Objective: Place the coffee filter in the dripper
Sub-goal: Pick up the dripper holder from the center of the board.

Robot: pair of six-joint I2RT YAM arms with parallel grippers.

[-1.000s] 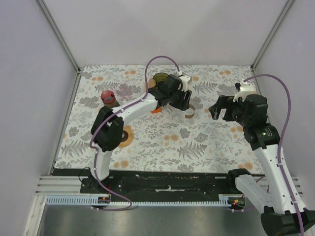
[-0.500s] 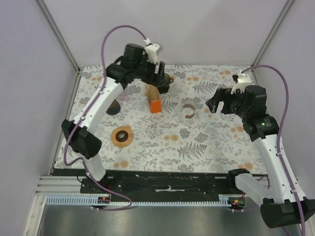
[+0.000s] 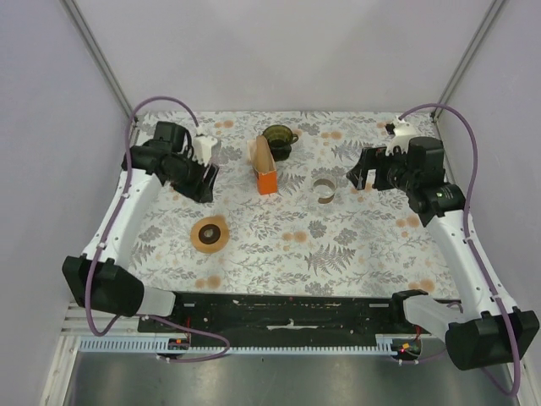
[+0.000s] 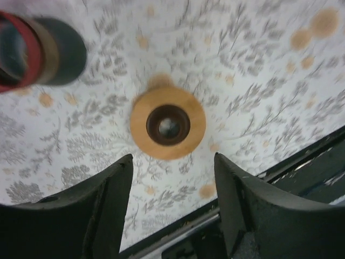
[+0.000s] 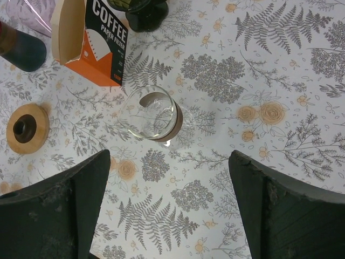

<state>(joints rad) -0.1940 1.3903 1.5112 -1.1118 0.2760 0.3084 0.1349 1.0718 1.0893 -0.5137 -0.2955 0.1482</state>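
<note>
the coffee filters (image 5: 67, 29) are sitting in their orange box (image 5: 105, 48), which is standing upright just beside the dark dripper (image 3: 277, 139) near the far edge of the flowered table (image 3: 338, 245). the left gripper (image 4: 172, 162) is hanging over a round wooden disc (image 4: 167, 123), fingers spread and holding nothing. the right gripper (image 5: 170, 156) is hovering above a glass (image 5: 151, 114), jaws wide apart and empty.

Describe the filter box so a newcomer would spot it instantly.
On the floral table, look toward the far middle, just nearer than the dark dripper. The filter box stands there: the only orange item, printed COFFEE PAPER FILTER.
</note>
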